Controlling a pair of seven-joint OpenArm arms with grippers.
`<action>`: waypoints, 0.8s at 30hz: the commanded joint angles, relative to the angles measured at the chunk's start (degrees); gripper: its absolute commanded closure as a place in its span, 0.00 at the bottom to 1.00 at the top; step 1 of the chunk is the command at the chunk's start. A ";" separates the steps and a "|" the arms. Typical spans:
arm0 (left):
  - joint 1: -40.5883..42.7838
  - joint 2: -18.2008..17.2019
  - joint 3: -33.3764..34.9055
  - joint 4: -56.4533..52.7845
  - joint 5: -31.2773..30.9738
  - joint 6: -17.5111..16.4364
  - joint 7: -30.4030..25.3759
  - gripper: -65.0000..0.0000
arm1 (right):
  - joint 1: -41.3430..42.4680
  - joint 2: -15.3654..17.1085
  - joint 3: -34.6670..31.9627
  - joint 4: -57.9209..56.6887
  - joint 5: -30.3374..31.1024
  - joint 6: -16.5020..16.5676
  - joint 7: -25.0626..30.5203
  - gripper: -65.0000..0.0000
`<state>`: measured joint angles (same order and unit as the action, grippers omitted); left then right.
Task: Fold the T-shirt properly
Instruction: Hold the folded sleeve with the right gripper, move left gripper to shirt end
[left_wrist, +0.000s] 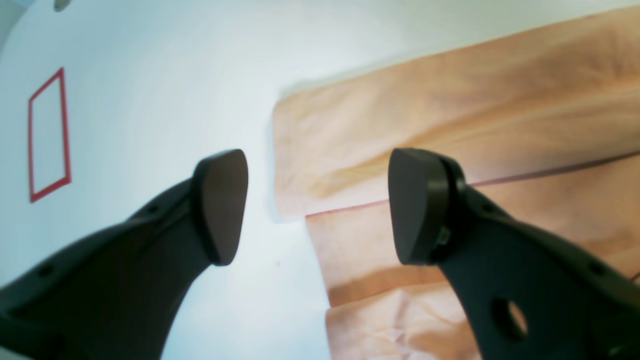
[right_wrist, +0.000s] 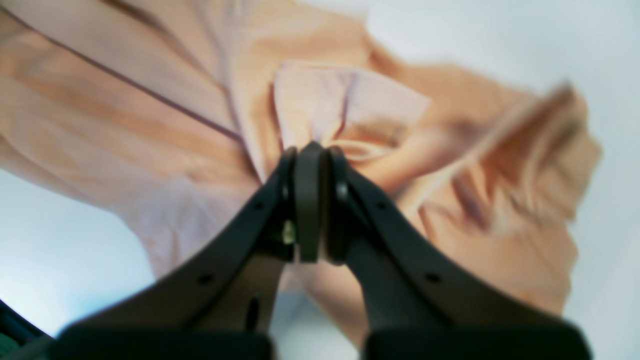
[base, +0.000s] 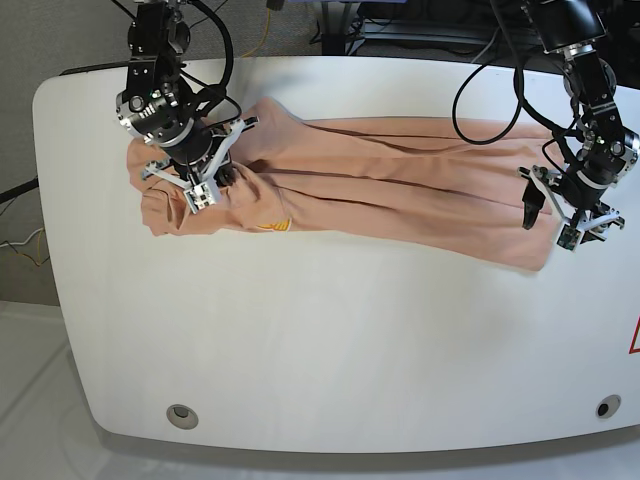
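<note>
Two claws at opposite ends of the T-shirt (base: 400, 190), stretched left-right across the far bench (base: 330, 340): right claw (right_wrist: 310, 150) pinched shut on bunched cloth at left, left claw (left_wrist: 317, 205) spread, empty, above hem corner.

I see lots of bare white table (base: 330, 340) in front of the T-shirt (base: 400, 190), so an arm can pass there freely. The T-shirt stretches in a long band across the far part of the table, and it lies in the way there. The right gripper (base: 200, 180) sits on the bunched end of the cloth, pinched together on it. The left gripper (base: 560, 225) hangs with its fingers apart at the other end, beside the cloth edge. A red outline (left_wrist: 48, 135) lies flat and blocks nothing.
</note>
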<state>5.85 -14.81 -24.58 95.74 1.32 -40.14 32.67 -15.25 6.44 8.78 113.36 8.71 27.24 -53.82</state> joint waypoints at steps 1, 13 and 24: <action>-0.62 -0.88 -0.17 -0.05 -0.58 0.14 -1.24 0.35 | -0.27 0.55 1.29 1.23 0.21 0.40 1.30 1.00; -0.62 -0.88 -0.17 -0.58 -0.58 0.14 -1.32 0.35 | -1.50 0.64 4.37 0.62 -0.31 0.49 1.30 1.00; -0.62 -0.88 -0.34 -0.23 -0.58 0.14 -1.24 0.35 | -0.45 0.38 4.19 -3.34 -0.31 -0.04 1.21 0.96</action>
<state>5.87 -14.79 -24.58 94.43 1.48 -40.16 32.75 -16.10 6.63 12.78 109.75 7.86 27.18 -53.65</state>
